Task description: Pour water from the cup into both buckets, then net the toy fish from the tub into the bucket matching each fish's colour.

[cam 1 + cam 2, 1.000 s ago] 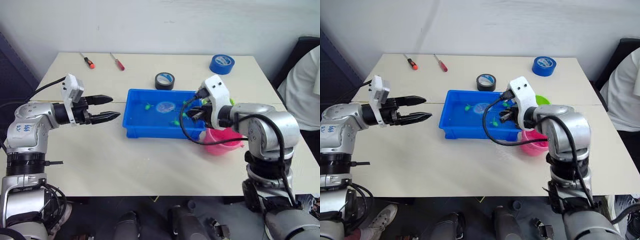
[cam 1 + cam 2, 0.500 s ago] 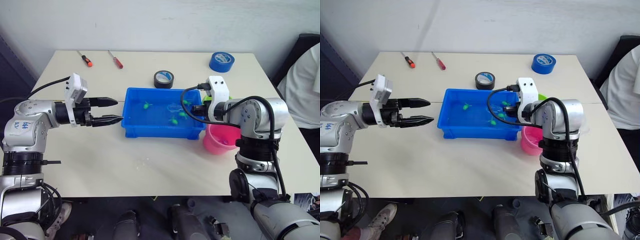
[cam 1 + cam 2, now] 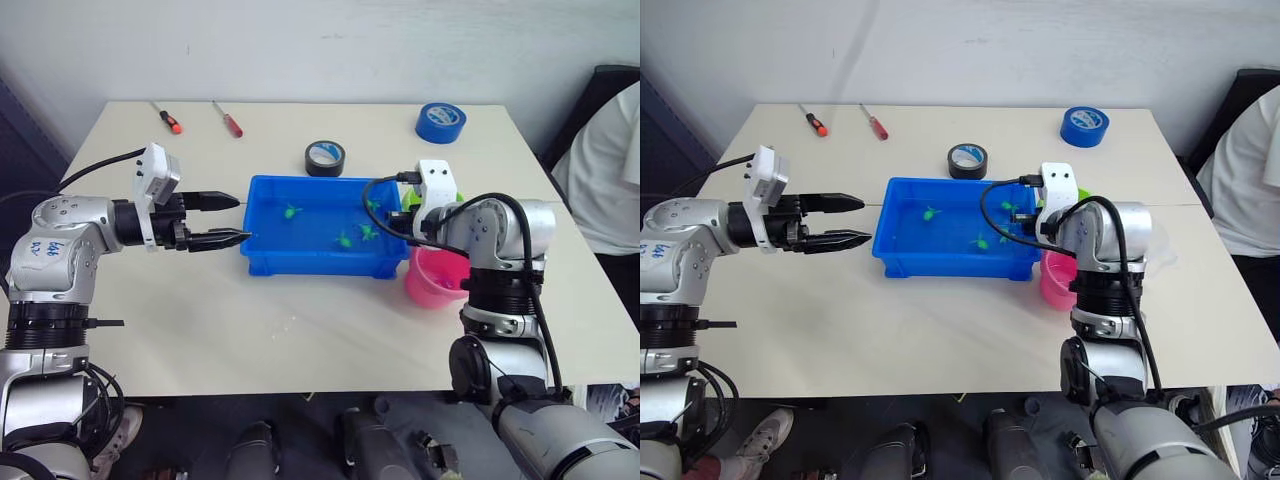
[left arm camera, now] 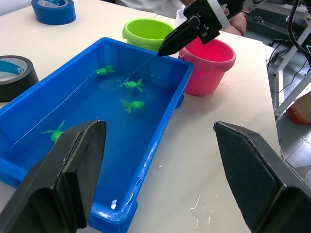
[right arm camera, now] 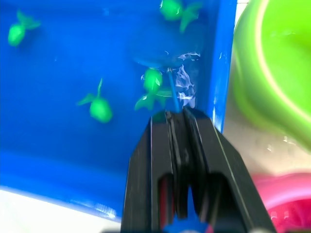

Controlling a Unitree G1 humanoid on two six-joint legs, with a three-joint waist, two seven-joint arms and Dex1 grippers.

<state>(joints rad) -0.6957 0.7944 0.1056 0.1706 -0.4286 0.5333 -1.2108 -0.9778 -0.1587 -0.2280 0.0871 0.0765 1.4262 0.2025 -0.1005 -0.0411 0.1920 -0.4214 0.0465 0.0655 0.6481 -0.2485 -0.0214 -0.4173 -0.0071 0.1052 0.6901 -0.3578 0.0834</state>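
Observation:
The blue tub (image 3: pixel 262 252) holds water and several green toy fish (image 3: pixel 291 211). My right gripper (image 3: pixel 392 224) hangs over the tub's right end, shut on the net's thin handle (image 5: pixel 171 92). The handle slants down into the water beside a green fish (image 5: pixel 152 80), and the hoop is blurred under the surface. The pink bucket (image 3: pixel 437 280) stands just right of the tub. Behind it the green bucket (image 4: pixel 148 31) is partly hidden by my right wrist. My left gripper (image 3: pixel 243 217) is open and empty at the tub's left wall. The cup is partly in view behind the buckets.
A black tape roll (image 3: pixel 327 158) lies just behind the tub and a blue tape roll (image 3: pixel 441 122) at the back right. Two screwdrivers (image 3: pixel 165 117) lie at the back left. A person in white (image 3: pixel 610 170) sits at the table's right edge.
My right gripper has drawn back toward the tub's right end. The net hoop, seen mid-tub at the surface before, now sits in the water near the right end. My left gripper has hardly moved.

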